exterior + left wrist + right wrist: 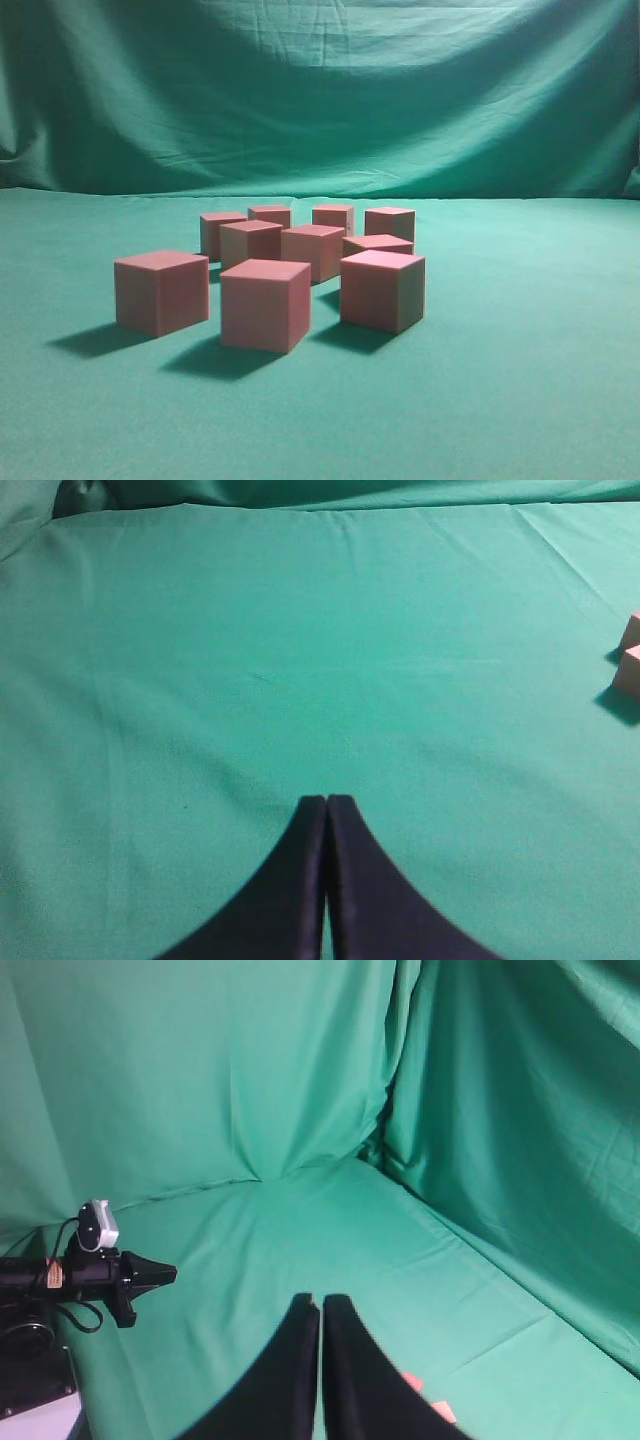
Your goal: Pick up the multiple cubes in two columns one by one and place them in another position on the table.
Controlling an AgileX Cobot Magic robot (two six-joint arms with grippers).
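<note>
You're at the very start: ten cubes sit clustered mid-frame on the table in the exterior view, none lifted. Left gripper and right gripper both hang pinched together and empty, well away. No labels or writing anywhere.

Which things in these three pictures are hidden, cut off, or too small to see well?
- Exterior view: the back cubes are partly covered by nearer ones, so the exact count is unsure.
- Left wrist view: two cubes are cut by the right edge.
- Right wrist view: cubes are mostly behind the shut right gripper.
</note>
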